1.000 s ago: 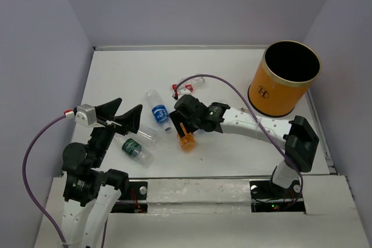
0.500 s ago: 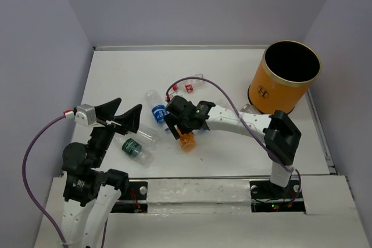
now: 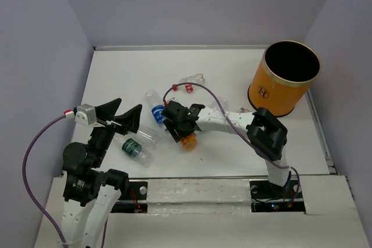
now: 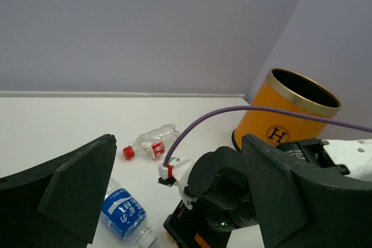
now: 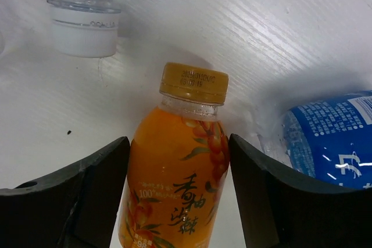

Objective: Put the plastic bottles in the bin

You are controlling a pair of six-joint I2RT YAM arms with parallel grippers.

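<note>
The right claw [image 5: 179,143] is low over the desk [image 3: 232,68], about midway along its width and nearer the near edge than the far one. Its two fingers [image 5: 87,196] stand one on each flank of the orange bottle [image 5: 177,166]. In the wrist view no gap shows on either side, so the claw reads as clamped on it. That bottle lies on its side on the desk, its gold cap pointing away from the wrist.

Just beside the claw, towards the left edge, lies the blue-labelled bottle [image 3: 157,110], its label close by one finger. A clear bottle [image 3: 147,136] with a white cap lies just beyond the orange one's cap, apart from it. Further towards the near-left corner is the green-labelled bottle [image 3: 132,148]. Towards the far edge, apart from the claw, lies the red-and-white-labelled bottle [image 3: 193,81], red cap pointing left.

There are more than five bottles, all on the desk. The clear ones are faint from above.

There is one bin [image 3: 279,94], orange with a gold rim and black inside. It stands upright by the far-right corner, well apart from the claw but close to a clear bottle.

The left claw [image 3: 130,105] hangs above the near-left part of the desk, fingers wide apart, gripping nothing.
</note>
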